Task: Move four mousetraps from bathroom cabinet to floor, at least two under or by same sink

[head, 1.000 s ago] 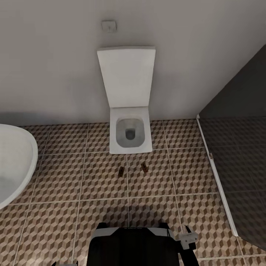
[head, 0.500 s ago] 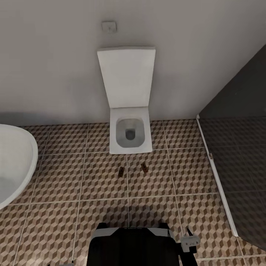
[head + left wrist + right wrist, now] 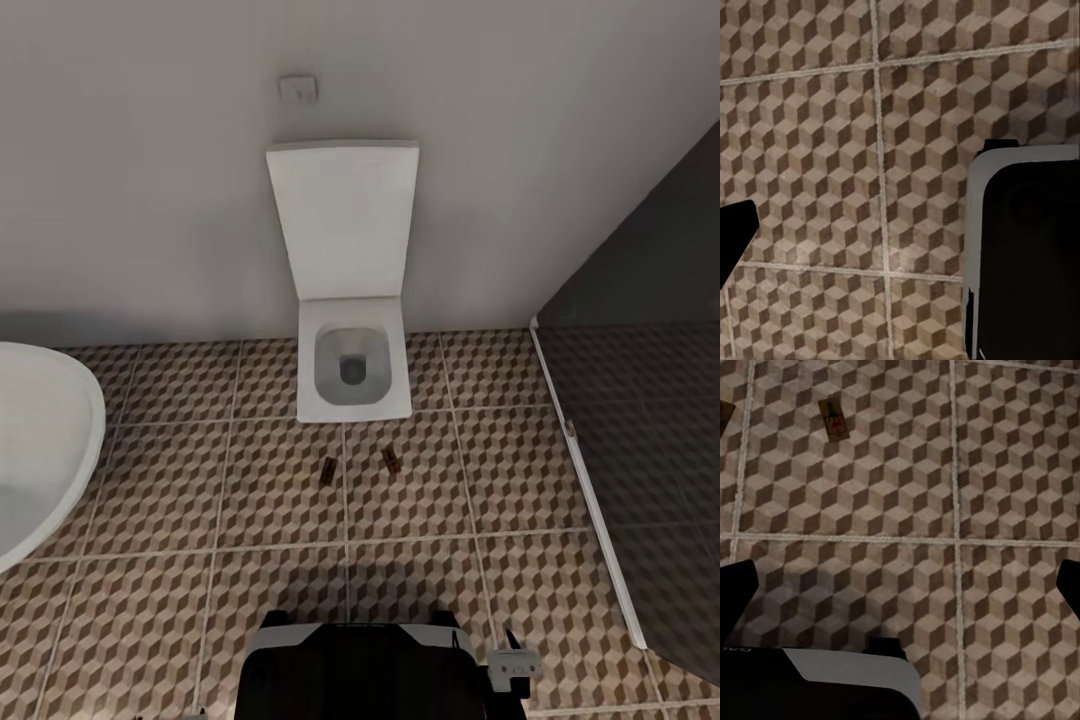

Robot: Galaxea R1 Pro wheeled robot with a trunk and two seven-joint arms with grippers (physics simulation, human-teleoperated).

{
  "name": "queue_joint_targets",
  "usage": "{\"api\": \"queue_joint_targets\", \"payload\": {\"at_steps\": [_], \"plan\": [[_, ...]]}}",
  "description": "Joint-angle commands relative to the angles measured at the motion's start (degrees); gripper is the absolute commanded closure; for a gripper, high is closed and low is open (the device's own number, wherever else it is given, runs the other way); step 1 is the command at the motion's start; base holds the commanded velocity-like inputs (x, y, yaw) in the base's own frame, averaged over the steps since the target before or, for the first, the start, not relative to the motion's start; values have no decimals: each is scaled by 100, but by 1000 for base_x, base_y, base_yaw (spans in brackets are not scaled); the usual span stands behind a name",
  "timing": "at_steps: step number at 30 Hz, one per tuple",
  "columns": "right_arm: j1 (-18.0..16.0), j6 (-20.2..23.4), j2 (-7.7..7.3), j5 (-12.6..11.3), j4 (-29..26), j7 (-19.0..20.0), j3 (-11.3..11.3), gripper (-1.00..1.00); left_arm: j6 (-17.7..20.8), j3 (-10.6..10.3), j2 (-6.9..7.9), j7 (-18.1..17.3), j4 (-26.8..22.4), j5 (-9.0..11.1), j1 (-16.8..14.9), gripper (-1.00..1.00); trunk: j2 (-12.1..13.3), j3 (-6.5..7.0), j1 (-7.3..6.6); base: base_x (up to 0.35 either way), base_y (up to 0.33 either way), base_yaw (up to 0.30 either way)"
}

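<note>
Two mousetraps lie flat on the bathroom floor [image 3: 160, 480] just in front of the toilet, one to the left [image 3: 328, 468] and one to the right [image 3: 391, 460]. In the right wrist view one mousetrap [image 3: 833, 419] shows its red spot, and the corner of another [image 3: 724, 414] sits at the picture's edge. My right gripper [image 3: 903, 589] hangs open over bare tiles, well short of them, with nothing between its fingers. My left gripper [image 3: 900, 232] is open and empty above the tiles beside my base [image 3: 1020, 255]. The cabinet is out of view.
A white toilet [image 3: 352, 375] with its lid up stands against the wall ahead. An oval white bathroom sink is at the left. A darker grey shaded section [image 3: 650, 450] behind a pale strip is at the right. My black base [image 3: 350, 670] is at the bottom.
The whole picture has shifted a little and the toilet looks slightly smaller, so the camera has moved. The two mousetraps lie where they were. My right arm's end sits lower in the picture.
</note>
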Motion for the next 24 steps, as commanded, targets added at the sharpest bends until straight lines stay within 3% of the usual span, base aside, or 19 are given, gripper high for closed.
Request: {"api": "queue_joint_targets", "payload": {"at_steps": [1, 15, 24], "plan": [[-2, -15, 4, -49, 5, -13, 49, -100, -6, -44, -17, 51, 13, 6, 0, -100, -8, 4, 3, 0, 0, 0], [-2, 29, 13, -51, 5, -13, 49, -100, -7, -44, -146, 47, 150, 6, 0, -100, -8, 131, 3, 0, 0, 0], [-2, 295, 8, -51, 5, -6, 49, -100, 1, -44, -232, 39, 307, 6, 0, -100, -8, 212, 3, 0, 0, 0]]}}
